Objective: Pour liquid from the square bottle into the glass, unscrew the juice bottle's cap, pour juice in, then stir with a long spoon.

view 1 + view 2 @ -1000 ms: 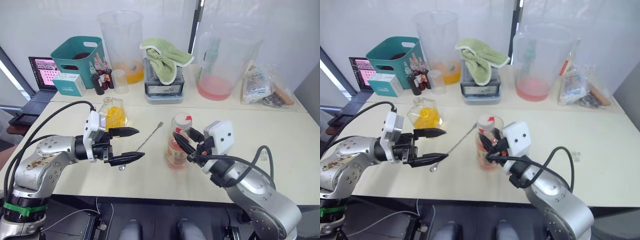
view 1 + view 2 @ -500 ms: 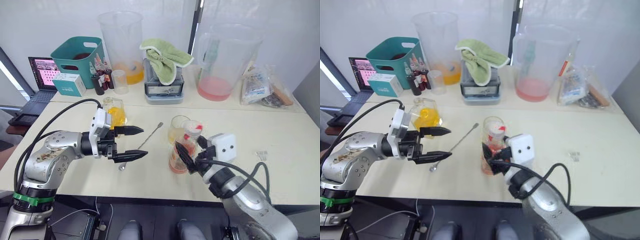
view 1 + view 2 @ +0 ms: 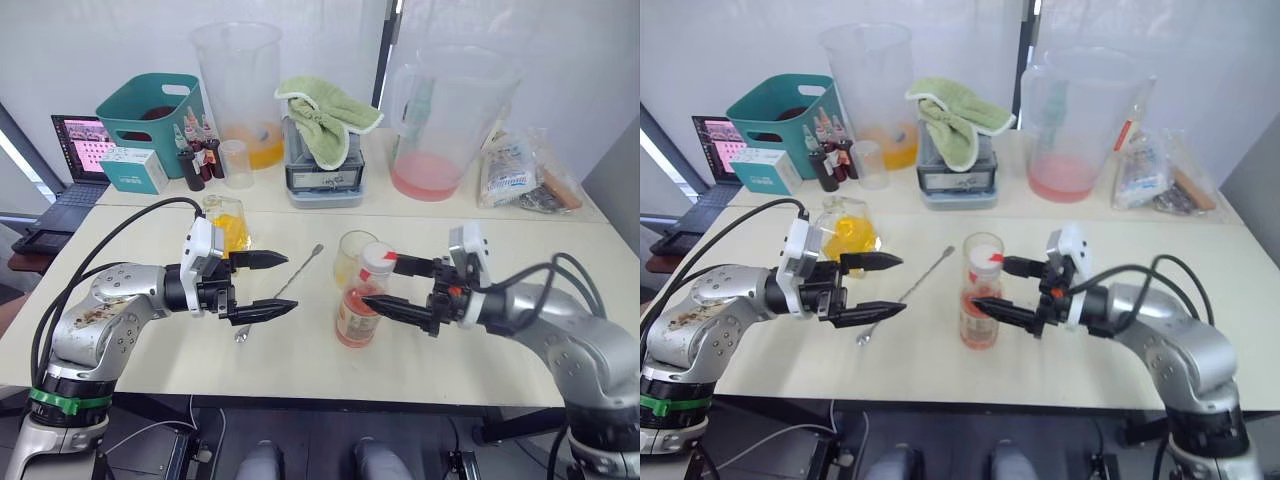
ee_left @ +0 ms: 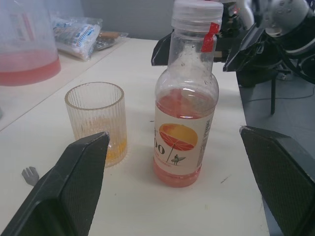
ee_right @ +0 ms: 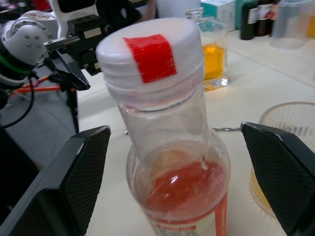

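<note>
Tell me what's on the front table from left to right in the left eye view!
Left pincer → long spoon → juice bottle → right pincer.

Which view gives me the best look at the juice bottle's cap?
Right wrist view: the cap sits close up, its red tape strip and ribbed rim plain. The left wrist view shows it side-on atop the juice bottle. Both eye views show it small.

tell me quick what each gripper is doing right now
left gripper: open, holding nothing
right gripper: open, fingers either side of the juice bottle, not gripping it
</note>
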You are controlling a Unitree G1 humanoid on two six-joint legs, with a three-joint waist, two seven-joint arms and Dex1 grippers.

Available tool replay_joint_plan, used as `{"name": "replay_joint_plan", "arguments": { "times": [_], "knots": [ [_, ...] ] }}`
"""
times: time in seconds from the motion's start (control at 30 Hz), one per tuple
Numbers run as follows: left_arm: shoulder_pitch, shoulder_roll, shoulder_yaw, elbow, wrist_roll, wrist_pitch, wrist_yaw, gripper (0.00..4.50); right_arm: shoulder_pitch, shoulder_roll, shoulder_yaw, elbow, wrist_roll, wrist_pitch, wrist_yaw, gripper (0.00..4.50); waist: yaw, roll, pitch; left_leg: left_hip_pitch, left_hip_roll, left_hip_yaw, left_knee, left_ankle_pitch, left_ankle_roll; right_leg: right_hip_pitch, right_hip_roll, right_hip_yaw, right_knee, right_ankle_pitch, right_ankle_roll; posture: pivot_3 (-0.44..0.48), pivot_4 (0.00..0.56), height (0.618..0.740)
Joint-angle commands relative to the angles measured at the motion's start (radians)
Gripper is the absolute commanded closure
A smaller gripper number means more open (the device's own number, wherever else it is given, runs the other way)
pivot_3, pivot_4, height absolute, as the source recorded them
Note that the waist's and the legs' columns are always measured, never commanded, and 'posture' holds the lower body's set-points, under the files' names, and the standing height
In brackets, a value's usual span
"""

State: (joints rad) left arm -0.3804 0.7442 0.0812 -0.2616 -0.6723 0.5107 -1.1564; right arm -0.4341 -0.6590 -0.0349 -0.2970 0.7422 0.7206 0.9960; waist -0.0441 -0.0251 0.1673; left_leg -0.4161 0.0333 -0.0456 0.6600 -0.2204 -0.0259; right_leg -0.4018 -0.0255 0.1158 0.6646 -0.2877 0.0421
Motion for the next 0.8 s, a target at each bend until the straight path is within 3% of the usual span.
{"name": "replay_joint_plan", "arguments": {
  "times": [0.03,0.17,0.5,0.67,0.8],
  "knots": [
    [0.012,0.019,0.044,-0.051,-0.028,0.013,0.015,0.0,-0.057,-0.016,0.041,0.1,-0.054,-0.091,0.122,0.02,0.003,0.0,0.0,0.0,0.0,0.0,0.0,0.0,0.0,0.0,0.0,0.0,0.0,0.0,0.0,0.0,0.15,0.74],
    [0.037,0.029,0.064,-0.082,-0.039,0.03,0.028,0.0,-0.124,0.006,0.061,0.213,-0.076,-0.141,0.205,0.02,0.004,0.0,0.0,0.0,-0.001,-0.001,0.0,0.0,0.0,0.0,-0.001,-0.001,0.001,0.0,0.0,0.0,0.15,0.74],
    [0.051,0.031,0.067,-0.096,-0.049,0.033,0.043,0.0,-0.092,0.018,-0.005,0.144,-0.021,-0.111,0.194,3.18,0.003,0.0,0.0,0.0,-0.001,-0.002,0.0,0.0,0.0,0.0,-0.001,-0.002,0.002,0.0,0.0,0.0,0.15,0.74],
    [0.043,0.024,0.053,-0.082,-0.041,0.022,0.034,0.0,0.005,0.064,-0.052,-0.131,0.059,-0.025,-0.025,3.27,0.003,0.0,0.0,0.0,-0.001,-0.003,0.0,0.0,0.0,-0.001,-0.001,-0.003,0.004,0.0,0.0,0.0,0.15,0.74],
    [0.044,0.021,0.049,-0.076,-0.036,0.013,0.029,0.0,0.083,0.175,-0.061,-0.357,0.052,0.055,-0.366,3.28,0.002,0.0,0.0,-0.001,-0.001,-0.003,0.0,0.0,0.0,-0.002,-0.001,-0.003,0.005,0.0,0.0,0.0,0.15,0.74]
  ]
}}
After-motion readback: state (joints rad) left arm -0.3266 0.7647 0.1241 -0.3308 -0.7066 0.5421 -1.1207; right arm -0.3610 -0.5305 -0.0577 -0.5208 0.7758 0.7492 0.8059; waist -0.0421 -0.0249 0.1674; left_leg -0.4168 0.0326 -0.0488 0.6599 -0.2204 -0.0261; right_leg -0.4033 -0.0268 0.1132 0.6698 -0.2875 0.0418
